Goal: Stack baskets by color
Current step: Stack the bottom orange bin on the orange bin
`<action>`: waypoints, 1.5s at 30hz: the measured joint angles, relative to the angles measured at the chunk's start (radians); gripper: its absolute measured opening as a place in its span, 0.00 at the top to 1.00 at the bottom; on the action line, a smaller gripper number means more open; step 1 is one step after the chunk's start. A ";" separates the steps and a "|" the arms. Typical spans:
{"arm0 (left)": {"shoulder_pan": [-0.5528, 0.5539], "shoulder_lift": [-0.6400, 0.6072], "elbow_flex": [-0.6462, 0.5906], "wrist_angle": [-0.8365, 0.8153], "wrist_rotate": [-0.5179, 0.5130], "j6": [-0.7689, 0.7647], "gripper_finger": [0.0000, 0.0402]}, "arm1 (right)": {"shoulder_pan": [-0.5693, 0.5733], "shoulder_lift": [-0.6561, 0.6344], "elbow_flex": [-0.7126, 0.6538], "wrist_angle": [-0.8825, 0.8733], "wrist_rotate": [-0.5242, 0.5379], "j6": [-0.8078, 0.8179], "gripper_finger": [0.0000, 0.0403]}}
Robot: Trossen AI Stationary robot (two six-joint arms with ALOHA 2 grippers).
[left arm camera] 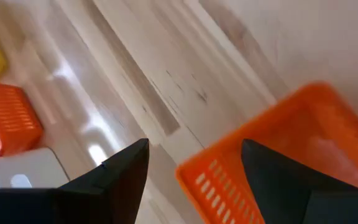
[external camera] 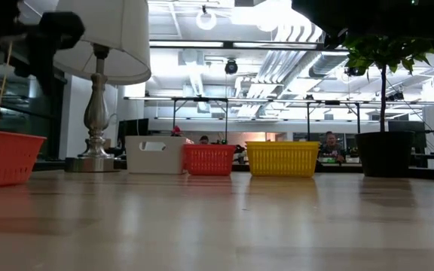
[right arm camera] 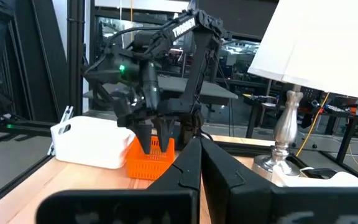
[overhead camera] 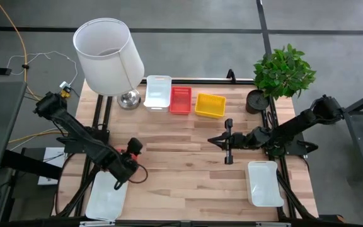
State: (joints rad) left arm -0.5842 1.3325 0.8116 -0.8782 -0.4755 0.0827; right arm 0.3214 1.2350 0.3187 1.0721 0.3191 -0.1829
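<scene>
My left gripper (overhead camera: 128, 169) (left arm camera: 194, 146) is open and points steeply down over a red basket (left arm camera: 278, 155) (right arm camera: 151, 160) at the table's near left. One finger (left arm camera: 272, 174) stands over the basket's inside, the other (left arm camera: 126, 168) outside its end wall (left arm camera: 207, 180). The basket rests on the table (external camera: 2, 156), next to a white basket (overhead camera: 108, 197) (right arm camera: 92, 143). My right gripper (overhead camera: 229, 150) (right arm camera: 197, 163) is shut and empty. It hangs level above the table's middle right. White (overhead camera: 157, 92), red (overhead camera: 180, 99) and yellow (overhead camera: 210, 105) baskets stand in a row at the far edge. My left gripper comes at the red basket's end wall (left arm camera: 207, 180) from above, slanting, with one finger on each side of it. I cannot tell whether either finger touches the wall. The basket's bottom rests on the table.
A lamp with a white shade (overhead camera: 109, 57) stands at the far left. A potted plant (overhead camera: 282, 72) stands at the far right. Another white basket (overhead camera: 265, 183) lies at the near right. Bare wood (overhead camera: 188, 170) lies between the arms.
</scene>
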 joint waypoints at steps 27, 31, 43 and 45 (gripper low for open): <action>0.043 0.167 -0.001 0.013 0.029 0.247 0.66 | -0.001 0.000 0.000 -0.034 0.000 -0.001 1.00; 0.036 0.167 -0.001 0.015 0.018 0.273 0.78 | -0.001 0.000 0.000 -0.036 0.000 -0.001 1.00; 0.033 0.167 -0.001 0.036 -0.078 0.317 0.98 | -0.001 0.000 0.000 -0.036 0.000 0.000 1.00; 0.033 0.167 -0.001 0.037 -0.084 0.324 0.98 | -0.001 0.000 0.000 -0.036 0.000 0.000 1.00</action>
State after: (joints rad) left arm -0.5510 1.4994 0.8108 -0.8413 -0.5598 0.4068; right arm 0.3206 1.2346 0.3187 1.0359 0.3192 -0.1829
